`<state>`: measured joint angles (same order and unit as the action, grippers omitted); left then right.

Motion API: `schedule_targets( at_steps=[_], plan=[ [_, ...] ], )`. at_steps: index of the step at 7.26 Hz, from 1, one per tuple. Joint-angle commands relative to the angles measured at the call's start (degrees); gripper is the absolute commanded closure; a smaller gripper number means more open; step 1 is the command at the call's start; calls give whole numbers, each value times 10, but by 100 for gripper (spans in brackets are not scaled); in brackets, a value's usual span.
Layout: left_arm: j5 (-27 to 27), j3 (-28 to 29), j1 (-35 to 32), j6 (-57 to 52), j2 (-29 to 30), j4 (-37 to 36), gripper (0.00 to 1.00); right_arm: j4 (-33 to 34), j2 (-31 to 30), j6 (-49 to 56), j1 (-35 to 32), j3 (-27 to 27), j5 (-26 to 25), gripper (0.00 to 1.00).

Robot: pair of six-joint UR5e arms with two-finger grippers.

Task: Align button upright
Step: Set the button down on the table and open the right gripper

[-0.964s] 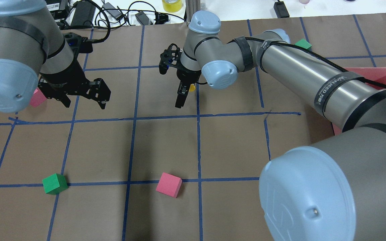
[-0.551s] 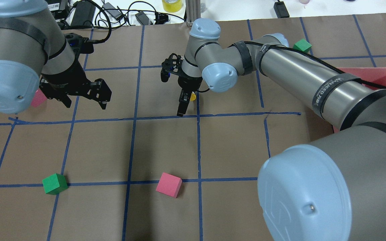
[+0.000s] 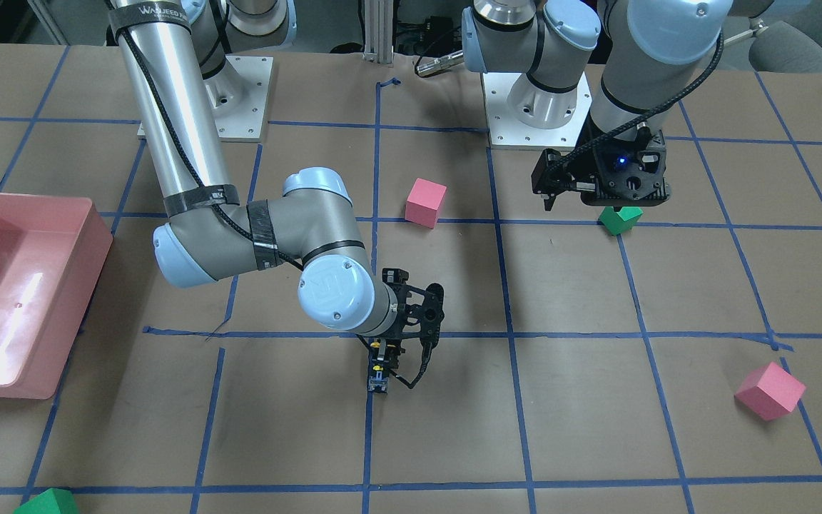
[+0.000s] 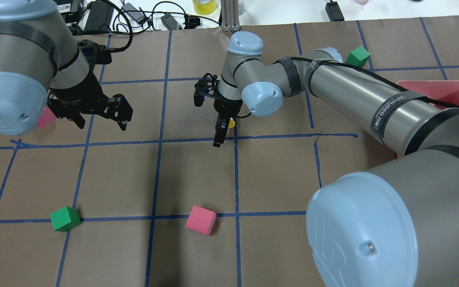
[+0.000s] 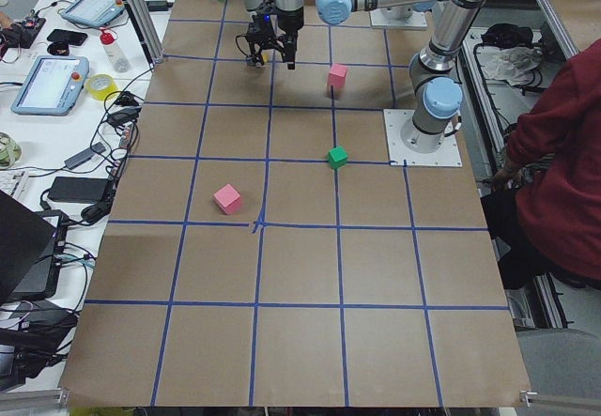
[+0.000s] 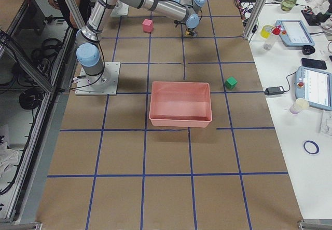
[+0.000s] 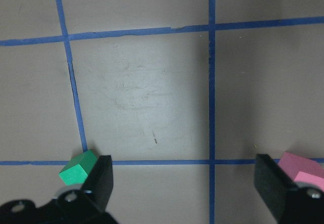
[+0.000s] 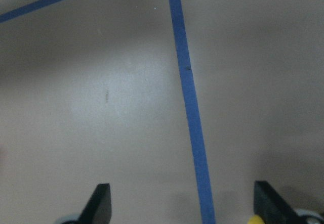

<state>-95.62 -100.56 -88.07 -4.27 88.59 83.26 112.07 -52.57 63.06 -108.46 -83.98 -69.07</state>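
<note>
Shows the right gripper [image 8: 181, 193] low over the brown paper [image 8: 101, 82] beside a blue tape line [image 8: 190, 107], fingers spread wide and gripping nothing. Shows no button on the table; cannot tell whether it is upright, with only a yellow bit on the right gripper itself in view. Shows the left gripper [image 7: 182, 166] likewise spread and empty, a green cube [image 7: 78, 167] by one finger and a pink cube [image 7: 298, 167] by the other.
</note>
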Motion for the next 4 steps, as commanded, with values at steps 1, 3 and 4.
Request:
schedule_targets(
  at_steps=[1, 3, 4],
  plan=[
    [-1, 1, 0, 0, 0, 1, 0, 0, -4, -46, 0, -5, 24, 0],
    [0, 2, 1, 0, 0, 1, 0, 0, -8, -71, 1, -1, 54, 0],
    [0, 1, 1, 0, 0, 2, 0, 0, -10, -79, 0, 4, 56, 0]
  ],
)
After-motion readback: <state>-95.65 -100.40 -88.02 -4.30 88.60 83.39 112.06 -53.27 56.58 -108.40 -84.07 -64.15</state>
